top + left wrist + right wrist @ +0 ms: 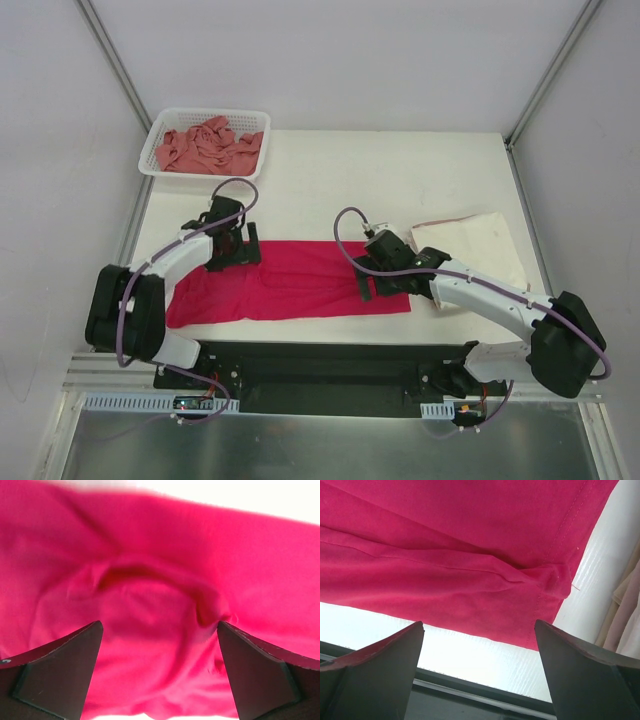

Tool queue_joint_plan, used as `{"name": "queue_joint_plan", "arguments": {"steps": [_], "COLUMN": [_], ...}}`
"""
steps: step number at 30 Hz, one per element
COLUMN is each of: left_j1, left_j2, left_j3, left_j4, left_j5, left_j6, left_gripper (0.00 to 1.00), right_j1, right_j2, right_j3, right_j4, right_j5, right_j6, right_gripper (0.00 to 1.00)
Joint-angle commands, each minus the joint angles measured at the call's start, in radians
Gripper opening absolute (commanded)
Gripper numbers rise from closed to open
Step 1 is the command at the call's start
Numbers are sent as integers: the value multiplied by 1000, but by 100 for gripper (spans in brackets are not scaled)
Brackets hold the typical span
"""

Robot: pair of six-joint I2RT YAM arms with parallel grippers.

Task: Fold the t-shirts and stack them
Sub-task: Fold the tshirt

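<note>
Magenta-red t-shirt (290,280) lies part-folded under my wide-open left end effector (235,250) and right end effector (385,285), cream t-shirt (480,240) beside it folded, salmon-pink t-shirt (205,148) unstarted.

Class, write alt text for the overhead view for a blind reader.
A magenta t-shirt lies in a long strip on the table, left gripper and right gripper open above it. A cream t-shirt lies right; a basket holds salmon cloth.

left arm (172,258), right arm (490,297): white links, black joints | cables (240,181): purple | jaws: dark wedges
</note>
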Motion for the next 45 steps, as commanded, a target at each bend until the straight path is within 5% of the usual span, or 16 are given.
{"name": "queue_joint_plan", "arguments": {"steps": [1,8,10,18,25,32,38,45], "left_j1": [-5,-5,-5,-8,-13,-11,-13,-16], "left_j2": [152,400,410,332,158,-26,51,253], "left_j3": [141,292,306,329,304,133,97,206], "left_j4": [14,5,-3,-41,-69,-69,-55,-38], "left_j5": [-44,44,58,104,70,18,25,56], "left_j6": [163,254,259,256,84,-114,-204,-241], "left_gripper": [99,95,90,99,99,99,99,99], "right_j1": [-1,-1,-1,-2,-21,-90,-148,-145], "right_j2": [2,16,14,33,71,282,470,441], "right_j3": [-2,6,6,34,89,254,360,218], "right_j4": [5,-6,-10,-21,2,20,25,69], "right_j5": [7,22,38,38,33,32,-60,-145], "right_j6": [-9,-14,-15,-20,-18,-54,-63,12], "right_gripper": [97,97,97,97,97,97,97,97]}}
